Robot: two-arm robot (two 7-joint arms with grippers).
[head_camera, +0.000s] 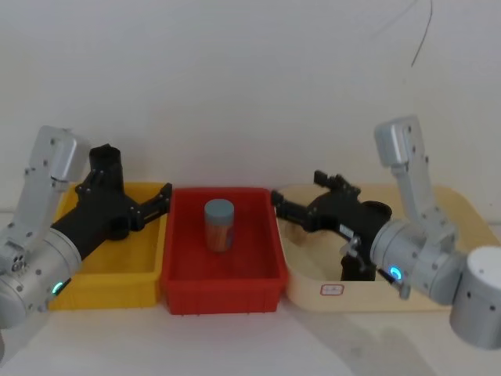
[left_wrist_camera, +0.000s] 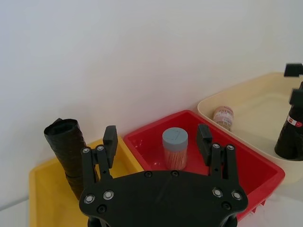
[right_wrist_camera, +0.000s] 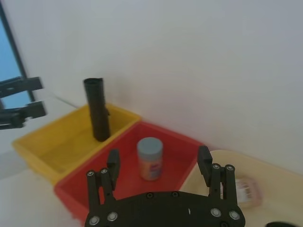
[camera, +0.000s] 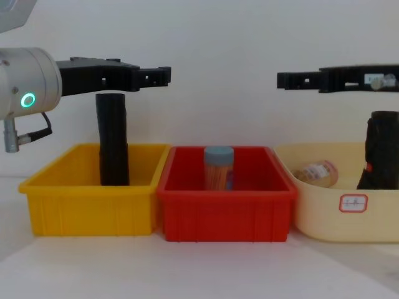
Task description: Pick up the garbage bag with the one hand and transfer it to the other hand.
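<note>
The garbage bag (camera: pixel 380 149), a thick glossy black roll with a small red dot, stands upright near the middle of the cream tray (camera: pixel 324 218). It also appears in the left wrist view (left_wrist_camera: pixel 289 135) and, partly hidden by my right arm, in the head view (head_camera: pixel 358 269). My right gripper (camera: pixel 282 80) carries a white sticker and hovers open above the tray's left part, higher than the bag's top and pointing toward the red bin (right_wrist_camera: pixel 158 161). Over the yellow bin my left gripper (camera: pixel 163 75) is open with nothing between its fingers (left_wrist_camera: pixel 157 137).
A slimmer plain black roll (camera: pixel 113 140) stands in the yellow bin (camera: pixel 87 199), under my left gripper. In the middle, the red bin (camera: pixel 224 212) holds a jar with a blue-grey lid (camera: pixel 218 167). A small bottle (camera: pixel 315 172) lies in the cream tray.
</note>
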